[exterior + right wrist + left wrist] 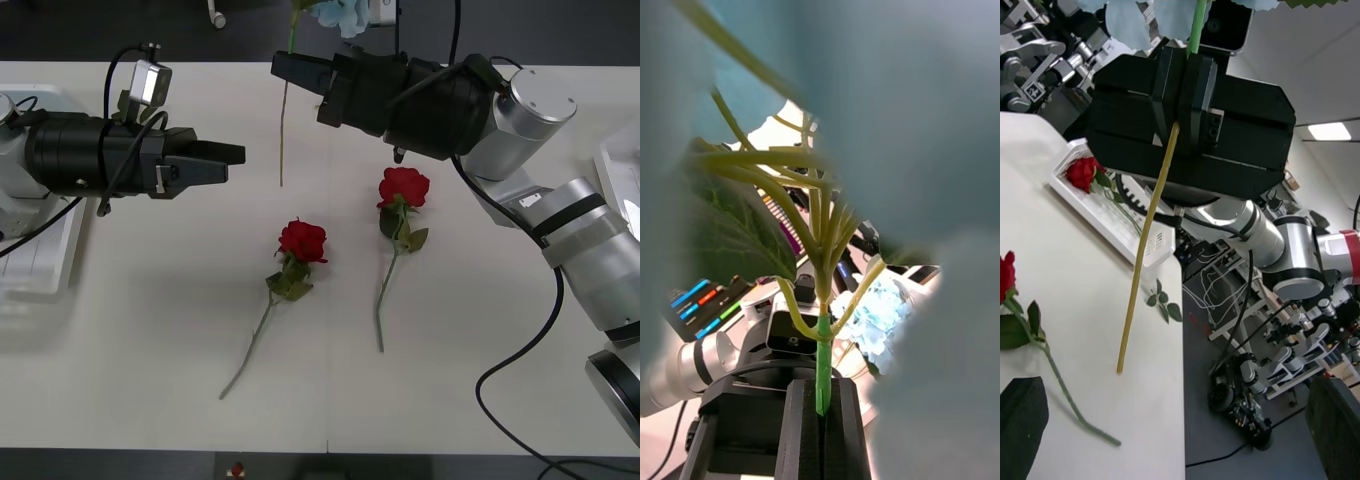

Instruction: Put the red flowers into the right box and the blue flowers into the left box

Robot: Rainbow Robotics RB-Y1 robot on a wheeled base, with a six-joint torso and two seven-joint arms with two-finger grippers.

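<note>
My left fingers [1022,420] sit apart at the corners. Ahead, the right gripper [1184,90] pinches a blue flower [1154,195] stem — it hangs above the table [1090,300]. One red flower [1082,174] lies in the right box [1146,251] — another [1011,300] lies near me.

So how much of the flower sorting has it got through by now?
One red rose already lies in the right box. The right gripper holds a blue flower by its stem, above the table, fingers shut on it. The left gripper moves open toward the blue flower's stem. Two red roses remain on the table.
</note>
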